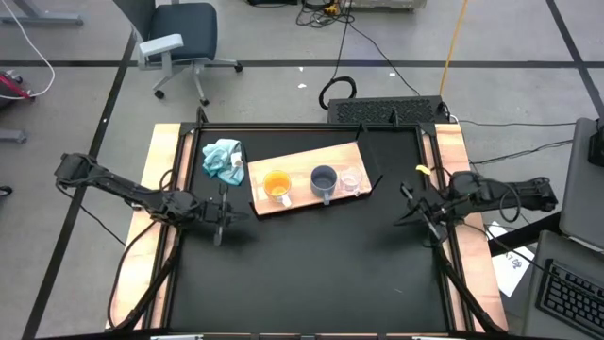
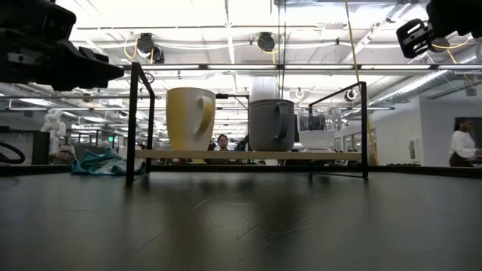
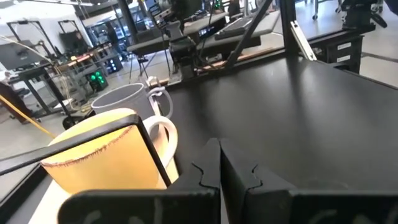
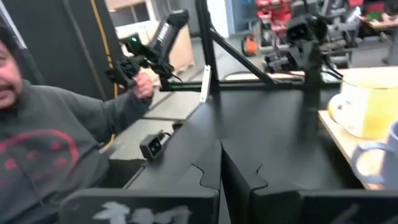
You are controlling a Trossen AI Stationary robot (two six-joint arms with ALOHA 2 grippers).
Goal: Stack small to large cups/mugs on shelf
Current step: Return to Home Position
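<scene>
Here, left hand (image 3: pixel 219 146) and right hand (image 4: pixel 221 149) closed over black tabletop (image 1: pixel 311 274); beyond, seemingly a workshop (image 2: pixel 422 113).

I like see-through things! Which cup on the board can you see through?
The small glass cup at the row's end, beside the grey-blue mug. The other two are solid-coloured mugs.

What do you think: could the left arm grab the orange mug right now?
Probably yes: the left tool, shut, sits close beside the orange mug on the shelf, with bare tabletop between; only the shelf's thin black frame post might crowd it.
</scene>
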